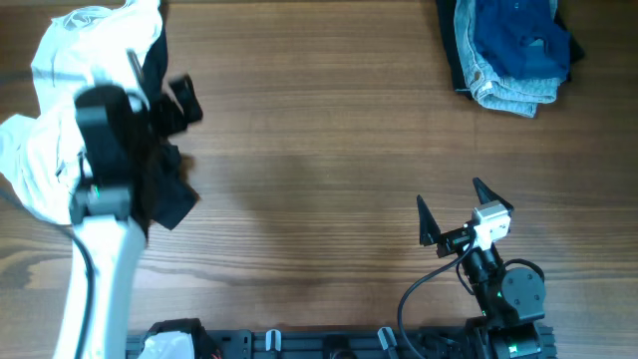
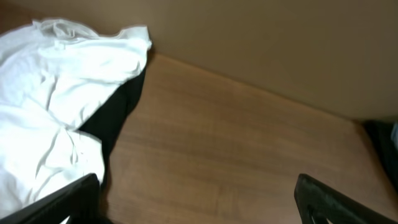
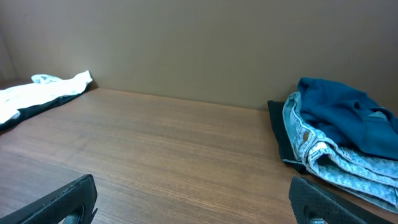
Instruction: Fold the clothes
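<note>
At far right, stack (image 1: pixel 513 50) looks folded; white-and-black pile (image 1: pixel 45 60) still unfolded; left gripper (image 1: pixel 179 150) and right gripper (image 1: pixel 459 204) apart, empty.

I can read no text, label, brand, number or sign here: nothing legible stands on the white garment (image 1: pixel 48 120), on the blue clothes (image 1: pixel 518 40), or on the wooden table (image 1: pixel 319 150).

Two grippers (image 2: pixel 199 202) (image 1: pixel 449 194), one white garment (image 1: pixel 50 130), one blue shirt (image 1: pixel 518 35), one pair of jeans (image 1: pixel 508 92), two black cloths (image 2: pixel 118 112) (image 3: pixel 278 134).
</note>
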`<state>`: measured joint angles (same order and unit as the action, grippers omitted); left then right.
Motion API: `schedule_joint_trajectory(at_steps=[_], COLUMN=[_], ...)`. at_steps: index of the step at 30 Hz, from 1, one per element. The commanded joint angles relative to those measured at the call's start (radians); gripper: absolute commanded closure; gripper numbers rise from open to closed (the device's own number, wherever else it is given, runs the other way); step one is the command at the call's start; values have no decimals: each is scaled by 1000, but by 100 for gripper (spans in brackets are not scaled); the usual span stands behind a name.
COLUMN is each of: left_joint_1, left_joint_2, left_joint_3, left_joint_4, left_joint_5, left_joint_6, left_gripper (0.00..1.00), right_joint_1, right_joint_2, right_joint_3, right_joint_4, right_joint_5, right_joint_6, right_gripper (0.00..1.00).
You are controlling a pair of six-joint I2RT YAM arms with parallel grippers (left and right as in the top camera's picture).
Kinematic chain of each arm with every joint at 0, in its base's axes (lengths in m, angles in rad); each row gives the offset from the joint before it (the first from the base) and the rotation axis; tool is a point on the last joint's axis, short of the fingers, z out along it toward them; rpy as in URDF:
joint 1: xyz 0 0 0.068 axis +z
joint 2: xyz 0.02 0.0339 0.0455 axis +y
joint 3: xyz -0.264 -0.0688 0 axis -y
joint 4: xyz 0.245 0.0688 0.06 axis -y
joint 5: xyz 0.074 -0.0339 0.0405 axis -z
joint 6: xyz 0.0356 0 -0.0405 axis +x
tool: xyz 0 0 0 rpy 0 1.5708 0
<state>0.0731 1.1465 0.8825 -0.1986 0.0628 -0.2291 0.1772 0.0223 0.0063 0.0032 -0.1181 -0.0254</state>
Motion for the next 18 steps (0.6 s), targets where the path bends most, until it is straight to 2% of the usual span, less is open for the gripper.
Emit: schedule_joint_trajectory(at_steps=[1, 5, 9, 18], left_joint_1=[-3, -3, -3, -3], left_joint_2=[-188, -370, -541, -816], left_joint_3=[-257, -449, -585, -725], left_joint_4=[141, 243, 270, 270], left_joint_5=[27, 27, 26, 14], left_joint_6=[8, 5, 5, 5], left_gripper=[0, 0, 0, 0], right_joint_1=[3, 3, 3, 3], right_joint_2=[-3, -3, -3, -3], right_joint_3=[-1, -1, -1, -1], right_joint_4=[3, 3, 3, 3], right_joint_5=[21, 21, 21, 21], right_joint_6=[-12, -13, -13, -13], right_gripper=[0, 0, 0, 0])
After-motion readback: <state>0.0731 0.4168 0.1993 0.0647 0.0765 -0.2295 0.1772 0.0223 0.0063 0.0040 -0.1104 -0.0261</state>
